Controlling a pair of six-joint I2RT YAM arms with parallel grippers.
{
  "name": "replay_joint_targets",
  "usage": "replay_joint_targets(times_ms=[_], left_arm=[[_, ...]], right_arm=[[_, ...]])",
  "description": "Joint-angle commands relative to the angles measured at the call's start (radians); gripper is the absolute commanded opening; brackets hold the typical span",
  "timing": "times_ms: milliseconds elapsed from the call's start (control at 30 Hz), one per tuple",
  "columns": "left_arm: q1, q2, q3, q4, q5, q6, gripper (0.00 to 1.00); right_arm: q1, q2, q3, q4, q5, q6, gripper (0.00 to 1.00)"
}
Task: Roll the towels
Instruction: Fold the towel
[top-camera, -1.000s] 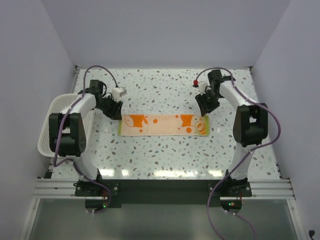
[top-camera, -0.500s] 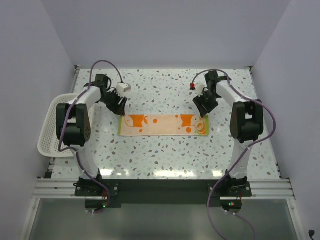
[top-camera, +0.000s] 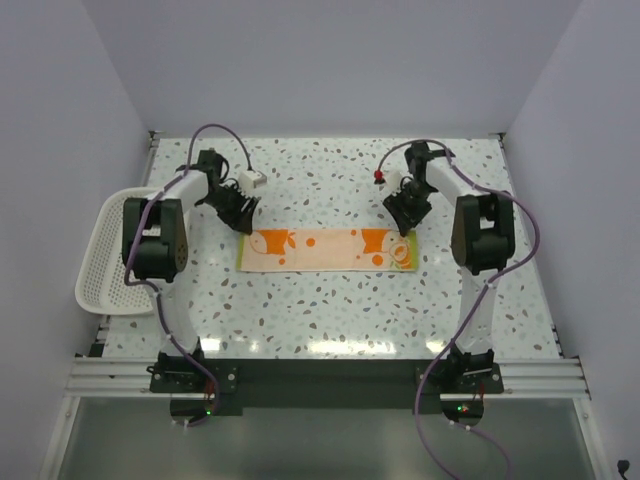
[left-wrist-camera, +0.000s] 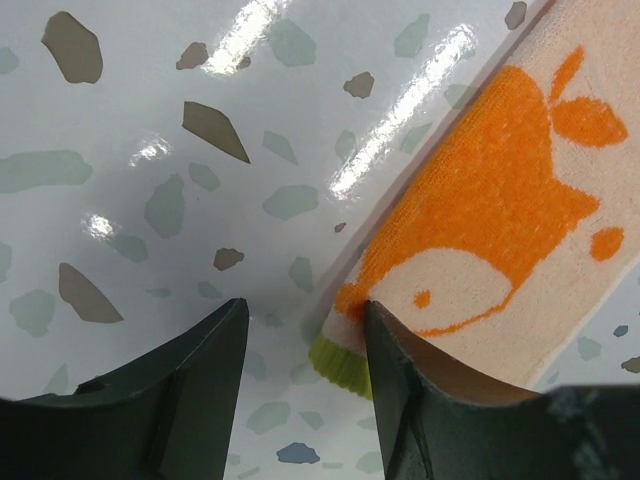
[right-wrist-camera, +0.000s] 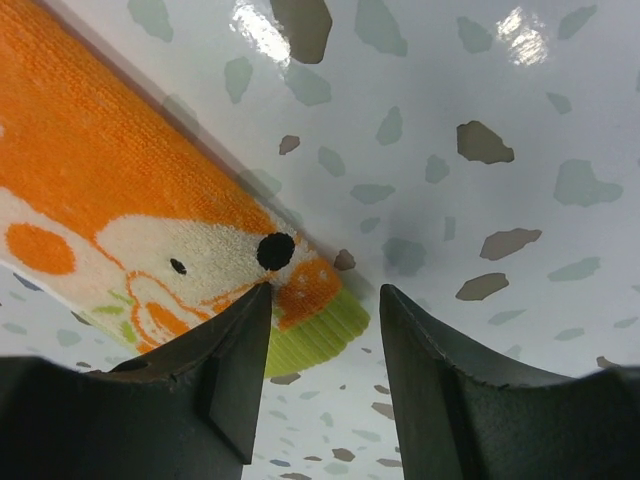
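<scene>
**While both pincers straddle its far corners, the towel lies flat**

Where the pale walls close in on three sides, the worktop spreads glossy and white. It is flecked with grey, green and brown chips and streaked with glare from the lights. A white mesh basket with rounded corners sits at its left edge, beside the left arm and well apart from the cloth.

The towel is a long narrow strip stretched left to right across the middle of the worktop, unrolled, with speckled surface showing along every side. Its weave is looped terry, cream with bold orange shapes, and a lime-green band finishes each short end.

The left pincer hangs over the far left corner, released. In the wrist view its dark fingers stand apart, and the corner's green edge sits just under the right-hand one.

The right pincer is released too, at the far right corner. That orange and green tip lies in the gap between the fingers, with the edge running away to the left.
</scene>
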Motion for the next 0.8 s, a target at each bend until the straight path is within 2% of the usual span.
replay_joint_targets(times_ms=[0,167,300,367,400,467,500,633,767], left_arm=[[-0.001,0.019,0.047,-0.007,-0.004,0.02,0.54],[-0.001,0.039,0.065,-0.01,0.001,0.012,0.46],[-0.001,0.042,0.067,-0.015,0.005,0.015,0.36],[-0.001,0.044,0.07,-0.019,0.005,0.015,0.27],[0.0,0.044,0.073,-0.021,0.008,0.018,0.24],[0.0,0.044,0.08,-0.022,0.011,0.019,0.17],[0.0,0.044,0.082,-0.024,0.013,0.019,0.14],[0.003,0.039,0.113,-0.044,0.036,0.025,0.01],[0.013,-0.005,0.153,-0.047,0.059,0.025,0.0]], right_arm=[[-0.014,0.004,0.056,-0.084,-0.045,-0.078,0.52],[-0.03,0.014,0.078,-0.149,-0.09,-0.123,0.49],[-0.03,0.042,0.084,-0.178,-0.105,-0.147,0.41],[-0.028,0.051,0.095,-0.187,-0.111,-0.152,0.33],[-0.03,0.057,0.102,-0.193,-0.113,-0.156,0.23],[-0.03,0.062,0.115,-0.204,-0.114,-0.162,0.11],[-0.031,0.063,0.122,-0.211,-0.111,-0.167,0.0],[-0.04,0.054,0.168,-0.21,-0.107,-0.161,0.0],[-0.082,0.031,0.269,-0.213,-0.114,-0.13,0.0]])
